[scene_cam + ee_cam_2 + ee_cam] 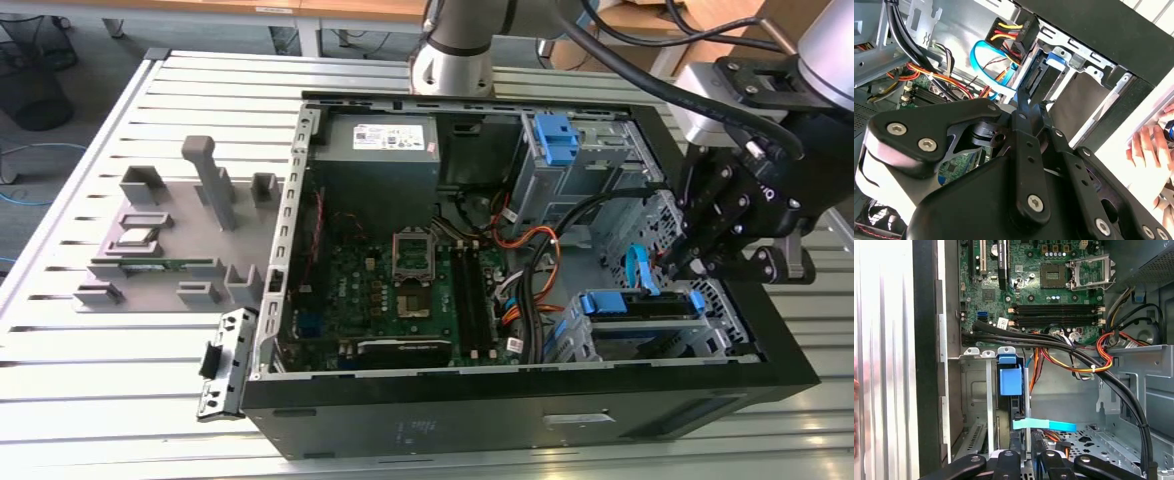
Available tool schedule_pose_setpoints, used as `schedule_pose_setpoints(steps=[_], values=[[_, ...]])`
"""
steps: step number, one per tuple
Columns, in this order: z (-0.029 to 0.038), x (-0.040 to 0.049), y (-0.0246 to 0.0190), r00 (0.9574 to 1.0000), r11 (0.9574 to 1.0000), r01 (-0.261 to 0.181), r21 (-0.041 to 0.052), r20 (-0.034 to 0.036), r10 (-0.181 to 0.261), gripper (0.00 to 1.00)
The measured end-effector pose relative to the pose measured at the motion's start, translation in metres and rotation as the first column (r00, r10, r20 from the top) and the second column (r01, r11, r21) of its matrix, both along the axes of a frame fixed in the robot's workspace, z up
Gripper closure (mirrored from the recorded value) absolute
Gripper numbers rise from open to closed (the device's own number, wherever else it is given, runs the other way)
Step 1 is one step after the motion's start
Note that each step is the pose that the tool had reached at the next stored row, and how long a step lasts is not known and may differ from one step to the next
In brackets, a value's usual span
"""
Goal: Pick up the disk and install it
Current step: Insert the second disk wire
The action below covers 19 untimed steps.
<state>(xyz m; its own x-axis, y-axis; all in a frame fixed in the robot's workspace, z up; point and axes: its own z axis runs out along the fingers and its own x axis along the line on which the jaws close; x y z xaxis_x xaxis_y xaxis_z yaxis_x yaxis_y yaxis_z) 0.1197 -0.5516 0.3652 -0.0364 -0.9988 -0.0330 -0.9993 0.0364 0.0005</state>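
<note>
Disk (pixel 646 305) sits lower right in its bay; I'd seat it squarely, gripper (pixel 697 268) fingers' state unclear.

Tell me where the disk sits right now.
In the exterior view, the disk sits in the drive cage at the open case's right end, directly below the gripper, beside orange cables.

Clearance and obstructions around the drive cage (pixel 667 325) of the open computer case (pixel 534 400).

Gripper (pixel 697 268) hangs just above the cage, close inside the case wall. Beside the cage, toward the motherboard (pixel 400 280), black cables (pixel 1064 347) and orange wires (pixel 514 245) cross the gap. A blue ribbon cable (pixel 985 65) loops just beside the cage mouth. The blue-railed disk (pixel 1010 381) occupies one cage slot; the neighbouring slot is open. A person's hand (pixel 1149 145) rests outside the case wall.
</note>
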Motion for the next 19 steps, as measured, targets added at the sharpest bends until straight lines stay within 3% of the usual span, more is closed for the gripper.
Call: schedule_pose_setpoints(steps=[7, 19], values=[[-0.0002, 0.0049, 0.0064, 1.0, 1.0, 0.0, 0.0001, -0.0001, 0.0, 0.76], [-0.0006, 0.0211, 0.0124, 1.0, 1.0, 0.0, -0.0002, -0.0052, 0.0, 0.76]])
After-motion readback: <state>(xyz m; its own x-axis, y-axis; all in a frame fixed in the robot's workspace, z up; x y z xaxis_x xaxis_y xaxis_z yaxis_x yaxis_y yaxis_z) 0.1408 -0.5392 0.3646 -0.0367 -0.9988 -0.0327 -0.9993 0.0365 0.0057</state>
